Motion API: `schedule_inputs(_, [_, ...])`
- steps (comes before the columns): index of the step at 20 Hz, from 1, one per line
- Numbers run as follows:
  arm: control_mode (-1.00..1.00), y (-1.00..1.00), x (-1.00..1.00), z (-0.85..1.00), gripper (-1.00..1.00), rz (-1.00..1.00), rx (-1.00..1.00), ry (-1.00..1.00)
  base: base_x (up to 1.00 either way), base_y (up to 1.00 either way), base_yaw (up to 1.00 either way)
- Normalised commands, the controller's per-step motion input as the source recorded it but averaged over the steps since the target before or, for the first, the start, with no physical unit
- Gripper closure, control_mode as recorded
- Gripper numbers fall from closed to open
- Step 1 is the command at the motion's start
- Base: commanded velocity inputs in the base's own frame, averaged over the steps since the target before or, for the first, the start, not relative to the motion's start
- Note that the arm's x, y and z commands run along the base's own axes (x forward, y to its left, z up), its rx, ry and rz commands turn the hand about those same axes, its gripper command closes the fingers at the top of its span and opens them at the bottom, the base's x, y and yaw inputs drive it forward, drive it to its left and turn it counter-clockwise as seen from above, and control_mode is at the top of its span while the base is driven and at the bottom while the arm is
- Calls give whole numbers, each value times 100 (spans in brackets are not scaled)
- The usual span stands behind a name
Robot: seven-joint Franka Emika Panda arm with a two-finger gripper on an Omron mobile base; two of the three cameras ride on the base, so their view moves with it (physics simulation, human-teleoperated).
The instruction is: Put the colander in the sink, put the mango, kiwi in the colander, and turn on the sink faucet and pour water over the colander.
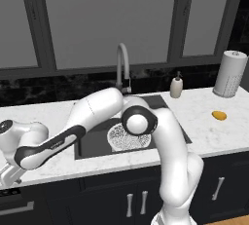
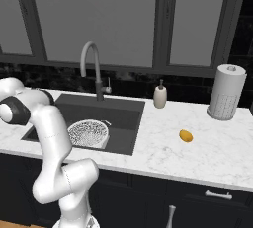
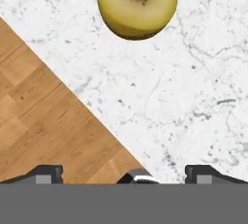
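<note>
**Gripper above the kiwi at the counter's edge**

White marble counter (image 1: 214, 136) beneath dark-framed windows; wooden floor (image 3: 34, 121) shows past its edge. The kiwi (image 3: 137, 6) lies on the marble, ahead of the gripper (image 3: 124, 173), whose jaws stand wide apart and empty. The colander (image 2: 88, 133) sits in the sink (image 2: 121, 116).

A white marbled table (image 2: 217, 158) is seen running under the windows, with the sink (image 2: 123, 118) set into it. On it are stood a soap bottle (image 2: 159, 96) and a paper towel roll (image 2: 226, 92); the mango (image 2: 186, 135) is laid well apart from them. The kiwi (image 3: 137, 5) is laid near what appears to be the table's edge, above a wooden floor (image 3: 43, 126).
</note>
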Motion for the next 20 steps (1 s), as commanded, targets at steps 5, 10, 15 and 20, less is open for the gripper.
schedule_inputs(5, [-100,0,31,-14,-100,0,3,0,0,0,0])
schedule_inputs(10, [-100,14,39,0,-100,0,7,0,0,0,0])
schedule_inputs(15, [-100,37,30,-10,-100,0,2,0,0,0,0])
schedule_inputs(20, [-100,33,28,-19,-100,0,0,0,0,0,0])
